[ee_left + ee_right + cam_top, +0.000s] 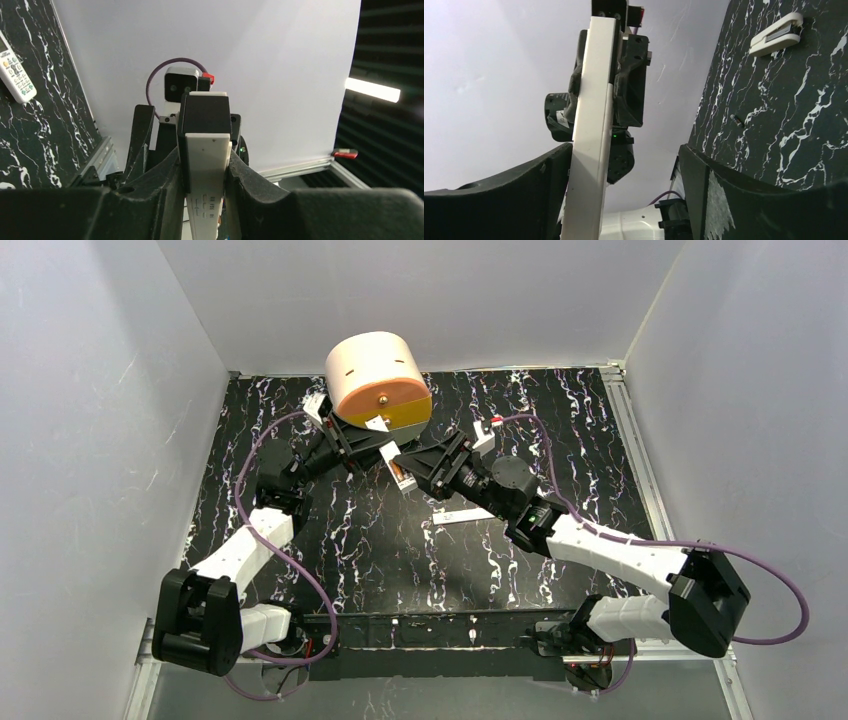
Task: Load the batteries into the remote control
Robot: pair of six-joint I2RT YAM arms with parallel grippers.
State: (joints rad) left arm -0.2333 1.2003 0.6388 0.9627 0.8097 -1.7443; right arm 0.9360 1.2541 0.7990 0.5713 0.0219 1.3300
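The remote [16, 70] is held above the desk [804, 125] by the left gripper. It looks light, stiff and smooth, so probably slippery. Its long side edges at mid-body seem the place to pinch, off the screen and buttons. One battery [737, 120] lies loose on the desk: tiny, hard, apt to roll, best nipped across its middle. The left gripper [206, 172] is clamped on the remote. The right gripper [624, 147] stands apart, straddling the remote. All three views show the remote, and the right wrist view shows the loose battery.
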